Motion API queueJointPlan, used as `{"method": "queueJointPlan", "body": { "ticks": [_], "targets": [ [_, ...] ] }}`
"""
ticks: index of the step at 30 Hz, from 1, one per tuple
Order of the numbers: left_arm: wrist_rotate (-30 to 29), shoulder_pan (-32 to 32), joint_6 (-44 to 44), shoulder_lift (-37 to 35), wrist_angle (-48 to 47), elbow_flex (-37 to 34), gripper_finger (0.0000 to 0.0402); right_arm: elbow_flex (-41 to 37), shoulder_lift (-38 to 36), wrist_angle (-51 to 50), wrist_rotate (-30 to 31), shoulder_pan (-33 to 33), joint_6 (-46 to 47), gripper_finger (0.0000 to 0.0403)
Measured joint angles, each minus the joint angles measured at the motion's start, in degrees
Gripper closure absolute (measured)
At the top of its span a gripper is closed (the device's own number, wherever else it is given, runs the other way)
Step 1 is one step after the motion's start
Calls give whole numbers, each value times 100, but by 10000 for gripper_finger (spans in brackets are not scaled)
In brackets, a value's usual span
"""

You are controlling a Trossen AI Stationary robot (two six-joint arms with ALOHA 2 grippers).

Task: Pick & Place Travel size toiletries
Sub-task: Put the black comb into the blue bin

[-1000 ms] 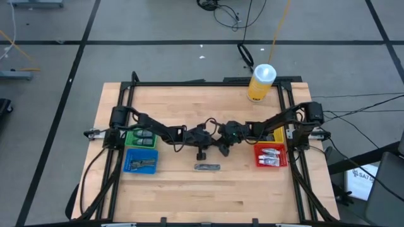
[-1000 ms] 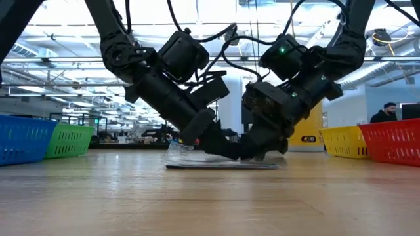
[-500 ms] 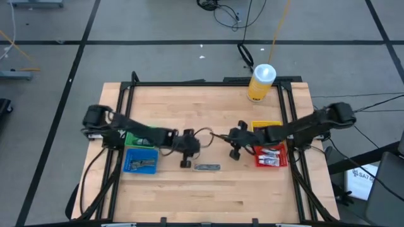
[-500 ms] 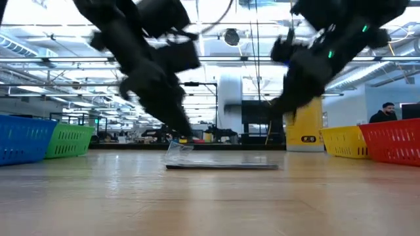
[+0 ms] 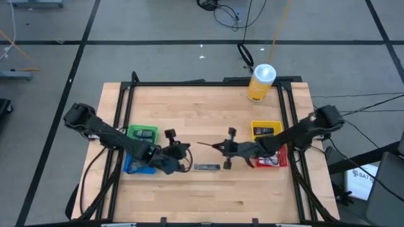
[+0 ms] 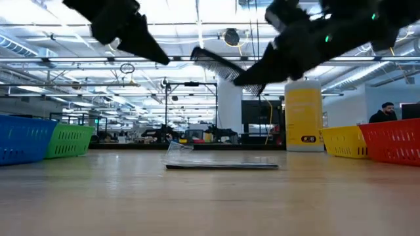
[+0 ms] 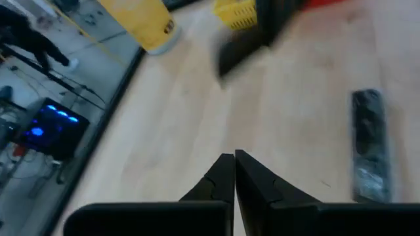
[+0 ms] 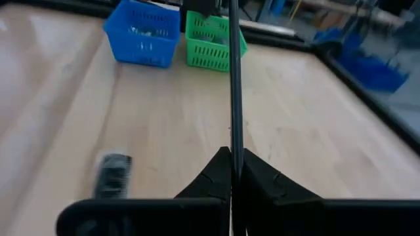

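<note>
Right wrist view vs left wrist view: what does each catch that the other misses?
Right wrist only: the blue plastic bin and the green plastic bin, plus the right claw shut on a thin dark comb-like strip.
Left wrist only: the big yellow bottle, the yellow plastic bin, and the left claw shut with nothing in it. A blurred dark shape near the yellow bin is too smeared to name.
Both: the dark flat packet lying on the wooden table.

a flat packet (image 5: 206, 167) lies mid-table between the left bins (image 5: 129, 165) and the right bins (image 5: 281, 159), a bottle (image 5: 261, 82) behind.
</note>
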Motion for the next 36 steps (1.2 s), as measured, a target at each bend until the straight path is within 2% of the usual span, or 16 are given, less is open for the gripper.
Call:
{"method": "queueJointPlan", "body": {
  "ticks": [4, 8, 12, 14, 17, 19, 22, 25, 28, 36],
  "targets": [
    [228, 256, 268, -21, 43, 6, 351, 0, 870, 1321, -5, -205, -753, 397],
    [894, 716, 278, -5, 70, 4, 272, -7, 1439, 2099, -9, -530, -1274, 397],
    [1530, 1205, 408, 36, 33, 4, 188, -7, 1688, 2241, -273, -917, -1376, 397],
    [1594, 1432, 604, 91, 190, 9, 156, -7, 1749, 2261, -573, -1100, -1351, 397],
    [1524, 1723, 1077, 205, 359, 7, 124, -5, 1826, 2255, -909, -1300, -1342, 397],
    [1749, 1937, 1364, 276, 519, 9, 113, -2, 1871, 2296, -923, -1389, -1350, 397],
    [2480, 2270, 1597, 478, 626, 9, 114, -2, 1890, 2339, -932, -1477, -1380, 396],
    [3105, 2520, 1742, 710, 726, 9, 135, -2, 1887, 2357, -1082, -1516, -1365, 396],
    [3297, 2630, 1777, 895, 801, 9, 170, -2, 1887, 2335, -1099, -1500, -1206, 396],
    [3318, 2510, 1826, 1015, 966, 9, 290, -2, 1887, 2234, -1069, -1420, -1116, 393]
  ]
}}
